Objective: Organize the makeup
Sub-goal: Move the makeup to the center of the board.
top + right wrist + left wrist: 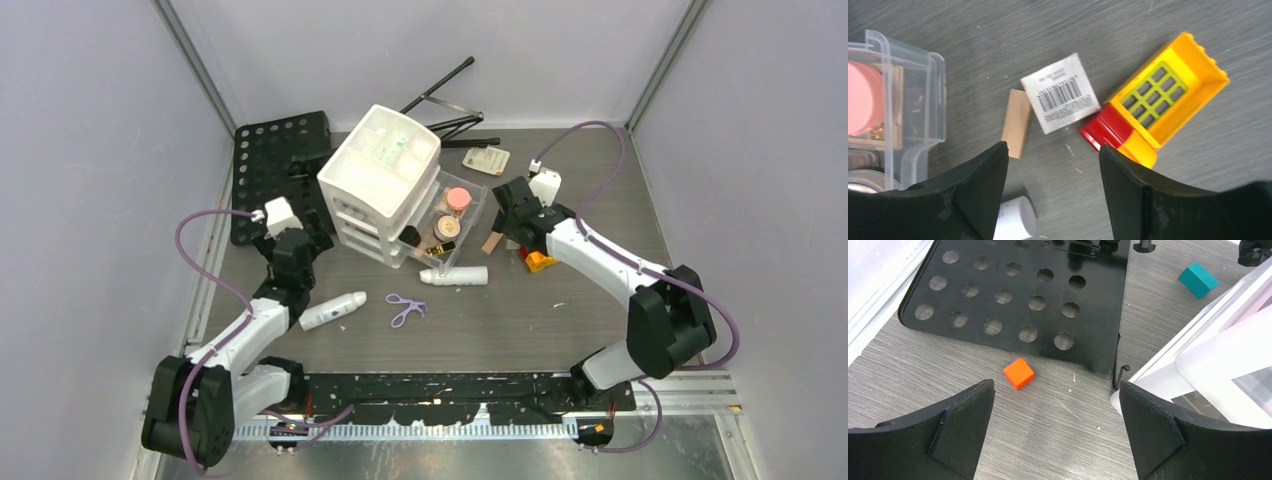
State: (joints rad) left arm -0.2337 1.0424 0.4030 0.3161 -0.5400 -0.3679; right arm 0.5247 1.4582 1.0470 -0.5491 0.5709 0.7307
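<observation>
Fingers first, since they fill the bottom of both wrist views. The right gripper [1053, 150] has its jaws spread with nothing between them, hanging over bare table. Just past the gap lies a small white card with a barcode [1060, 93]. The tan wooden block [1016, 122] sits right against the card's left side and the red-and-yellow block [1158, 110] is just beside its right corner. None of that is makeup though. The actual makeup is off to the left of this gripper: a clear drawer [923, 100] with a pink compact [863, 97] inside, plus the end of a white bottle [1015, 217] peeking out by the left-hand finger.

From the top view, the drawer is pulled out of a white organizer [385, 180], and a black-gold lipstick [445, 247] lies in its nearer end. The white bottle is on its side on the table just in front of the drawer, near the right gripper.

The left gripper [1057, 390] is spread wide too, holding nothing. It points at an orange cube [1018, 373] lying just beside a black perforated plate [1018, 300], with a teal block [1198, 280] further off. The organizer's corner is just to its right. A second white bottle [333, 311] lies beside the left forearm, back behind the gripper. A purple looped tool [405, 308] is near it.
</observation>
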